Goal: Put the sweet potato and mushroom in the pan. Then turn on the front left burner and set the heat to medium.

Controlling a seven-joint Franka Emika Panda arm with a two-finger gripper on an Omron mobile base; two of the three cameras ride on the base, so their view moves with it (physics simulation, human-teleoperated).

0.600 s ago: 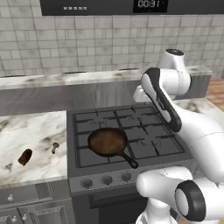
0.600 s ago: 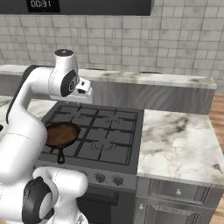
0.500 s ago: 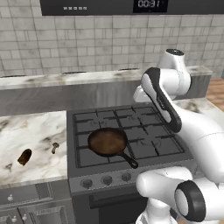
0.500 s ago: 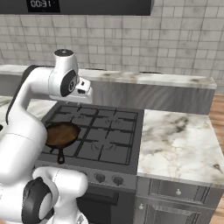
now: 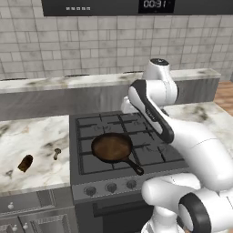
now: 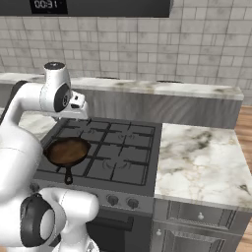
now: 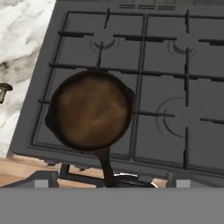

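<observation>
The pan is seated empty on the front left burner. The sweet potato and mushroom are found on the worktop left of the stove. The claw's opening cannot be told. First pickup is judged pending; a leftward reach is required.

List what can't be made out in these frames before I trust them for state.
- End effector state: the hand view is cropped at the bottom edge, so its fingers cannot be read as open or shut.
- Mushroom: cut by the hand view's left edge; tiny in the left base view.
- Sweet potato: small dark shape on the counter, detail unreadable.
</observation>
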